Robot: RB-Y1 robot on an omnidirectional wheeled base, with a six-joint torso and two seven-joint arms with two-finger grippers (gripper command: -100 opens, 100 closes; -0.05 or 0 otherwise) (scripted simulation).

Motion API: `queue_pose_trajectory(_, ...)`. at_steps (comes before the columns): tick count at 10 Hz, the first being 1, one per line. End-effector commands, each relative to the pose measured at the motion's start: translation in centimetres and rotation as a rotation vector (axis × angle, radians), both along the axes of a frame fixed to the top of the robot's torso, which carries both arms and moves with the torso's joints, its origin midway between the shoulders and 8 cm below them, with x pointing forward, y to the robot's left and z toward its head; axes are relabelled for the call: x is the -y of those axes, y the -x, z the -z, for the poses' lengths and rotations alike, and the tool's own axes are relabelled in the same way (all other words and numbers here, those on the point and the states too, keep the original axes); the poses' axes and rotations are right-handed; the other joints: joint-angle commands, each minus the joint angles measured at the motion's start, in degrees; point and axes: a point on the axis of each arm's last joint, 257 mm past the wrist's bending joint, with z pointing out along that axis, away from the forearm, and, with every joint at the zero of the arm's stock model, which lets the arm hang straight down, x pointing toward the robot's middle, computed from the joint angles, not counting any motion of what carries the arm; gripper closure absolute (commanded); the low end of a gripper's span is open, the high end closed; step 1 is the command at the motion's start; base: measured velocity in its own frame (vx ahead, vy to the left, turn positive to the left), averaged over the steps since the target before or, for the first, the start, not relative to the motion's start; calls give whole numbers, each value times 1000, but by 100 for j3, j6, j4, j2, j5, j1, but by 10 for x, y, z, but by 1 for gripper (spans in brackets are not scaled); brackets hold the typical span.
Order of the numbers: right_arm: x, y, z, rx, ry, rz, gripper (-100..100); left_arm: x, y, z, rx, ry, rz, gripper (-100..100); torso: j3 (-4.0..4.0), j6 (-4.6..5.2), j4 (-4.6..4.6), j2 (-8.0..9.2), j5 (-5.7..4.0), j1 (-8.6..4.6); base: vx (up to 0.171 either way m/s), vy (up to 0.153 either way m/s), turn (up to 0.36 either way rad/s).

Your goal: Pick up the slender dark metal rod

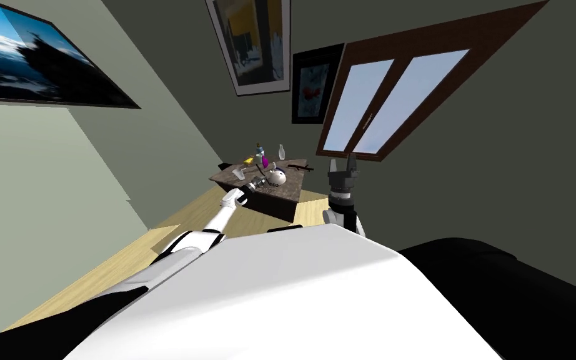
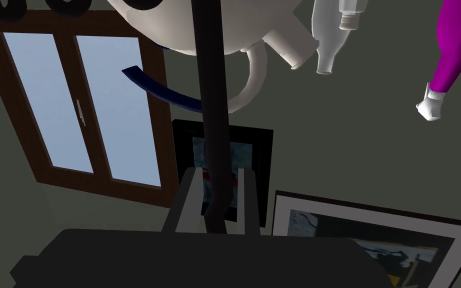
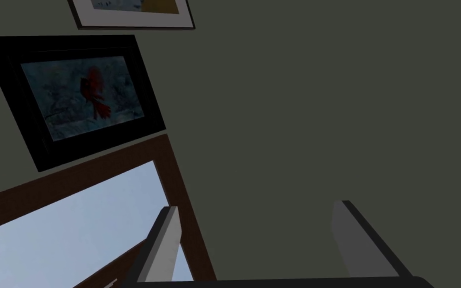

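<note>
Clenching the rod (image 2: 213, 115), the left tool (image 2: 215, 172) has both fingers pressed close on the dark shaft near one end. The rest of the rod runs away from the tool and crosses in front of a white pot (image 2: 259, 30). A clear bottle (image 2: 327, 45) and a purple bottle (image 2: 454, 50) stand just beyond the pot. In the head view the left tool (image 1: 257, 183) sits low over the near part of the counter (image 1: 280, 199), right beside the pot (image 1: 277, 177). I cannot tell whether the rod rests on the counter or hangs free of it. The right tool (image 1: 342, 165) is raised off to the side of the counter, released and idle, its fingers (image 3: 167, 235) wide apart.

The grasp looks made, so the step in hand is the lift. The next move calls for a straight rise with a firm grip, since the hold is near one end and the long free part could swing or tip. The rod should clear the pot, which lies close along it, before any carry.
</note>
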Motion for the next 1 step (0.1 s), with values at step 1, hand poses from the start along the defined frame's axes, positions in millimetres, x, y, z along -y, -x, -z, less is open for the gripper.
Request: queue_pose_trajectory(1,0,0,0,0,0,0,0,0,0,0,0,0,0,0,0,0,0,0,0,0,0,0,0)
